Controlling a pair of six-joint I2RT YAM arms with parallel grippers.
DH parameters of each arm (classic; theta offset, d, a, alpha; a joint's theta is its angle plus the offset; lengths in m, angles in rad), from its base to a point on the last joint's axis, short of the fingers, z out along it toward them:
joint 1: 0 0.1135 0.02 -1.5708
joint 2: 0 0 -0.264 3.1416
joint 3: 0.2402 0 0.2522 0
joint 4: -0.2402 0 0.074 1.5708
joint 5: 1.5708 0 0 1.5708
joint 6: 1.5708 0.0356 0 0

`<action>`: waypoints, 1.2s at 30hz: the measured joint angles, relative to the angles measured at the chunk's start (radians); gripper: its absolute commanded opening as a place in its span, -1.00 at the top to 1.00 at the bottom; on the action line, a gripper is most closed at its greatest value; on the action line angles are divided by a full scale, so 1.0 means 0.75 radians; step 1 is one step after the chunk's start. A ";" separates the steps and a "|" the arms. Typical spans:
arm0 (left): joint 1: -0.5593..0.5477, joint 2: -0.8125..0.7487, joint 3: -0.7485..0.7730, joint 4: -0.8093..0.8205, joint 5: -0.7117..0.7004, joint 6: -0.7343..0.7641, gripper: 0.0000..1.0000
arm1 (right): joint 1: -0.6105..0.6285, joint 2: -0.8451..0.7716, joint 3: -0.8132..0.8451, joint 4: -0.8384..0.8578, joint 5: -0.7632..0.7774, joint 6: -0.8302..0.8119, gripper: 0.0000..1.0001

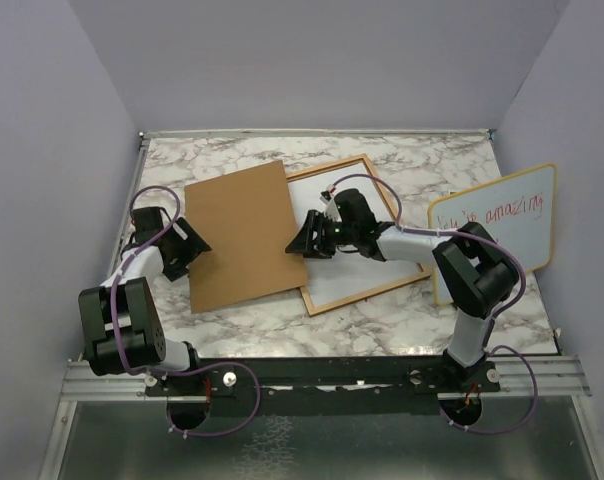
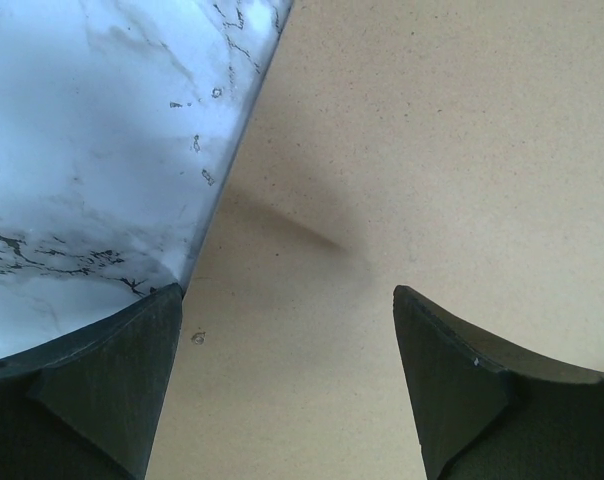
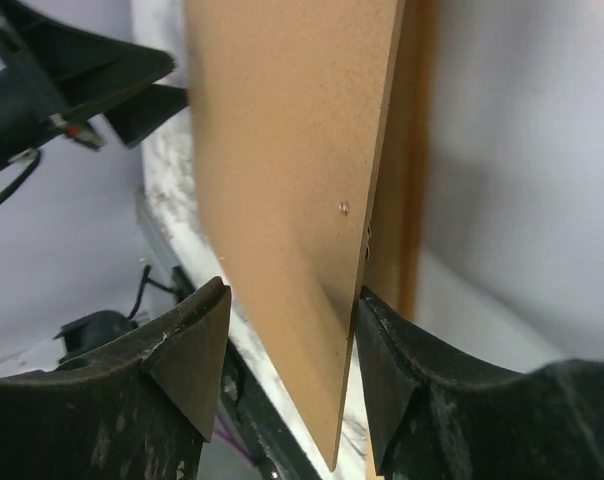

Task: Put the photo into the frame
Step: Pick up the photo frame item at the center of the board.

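Straddling the brown back board's (image 1: 240, 235) raised right edge, my right pincer (image 1: 304, 243) stands half open, unclamped. My left pincer (image 1: 187, 245) gapes over its left edge. The board overlaps the wooden frame (image 1: 367, 294).

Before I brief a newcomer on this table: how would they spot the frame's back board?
On the marble table, look left of centre. The back board is the plain brown sheet lying partly over the wooden-rimmed frame; unlike the whiteboard at right, it has no rim or writing.
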 measured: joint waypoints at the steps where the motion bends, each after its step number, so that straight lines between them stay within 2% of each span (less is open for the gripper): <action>1: 0.000 -0.001 -0.001 0.001 -0.002 0.001 -0.71 | 0.000 -0.001 0.000 0.025 -0.021 0.011 -0.14; 4: -0.001 -0.002 -0.007 0.015 0.006 -0.003 -0.70 | 0.004 -0.003 0.000 0.112 -0.093 0.049 -0.12; 9: -0.003 -0.003 -0.015 0.032 0.035 -0.017 -0.70 | 0.019 -0.006 0.000 0.231 -0.181 0.110 0.11; 11: -0.004 -0.004 -0.019 0.038 0.046 -0.023 -0.70 | 0.023 -0.013 0.000 0.239 -0.190 0.117 0.34; 14: -0.006 -0.005 -0.022 0.041 0.060 -0.032 -0.71 | 0.024 -0.037 0.001 0.214 -0.188 0.103 0.90; 15: -0.008 -0.006 -0.023 0.041 0.066 -0.034 -0.72 | 0.024 -0.050 0.003 0.196 -0.186 0.089 0.98; 19: -0.016 -0.011 -0.027 0.040 0.087 -0.039 -0.75 | 0.027 -0.080 0.051 0.071 -0.165 0.047 0.99; 29: -0.028 -0.054 -0.039 -0.003 0.130 -0.034 -0.98 | 0.031 -0.149 0.167 -0.191 -0.102 -0.013 0.99; 36: -0.029 -0.156 0.014 -0.108 0.130 0.011 -0.98 | 0.031 -0.268 0.177 -0.259 -0.008 -0.013 0.99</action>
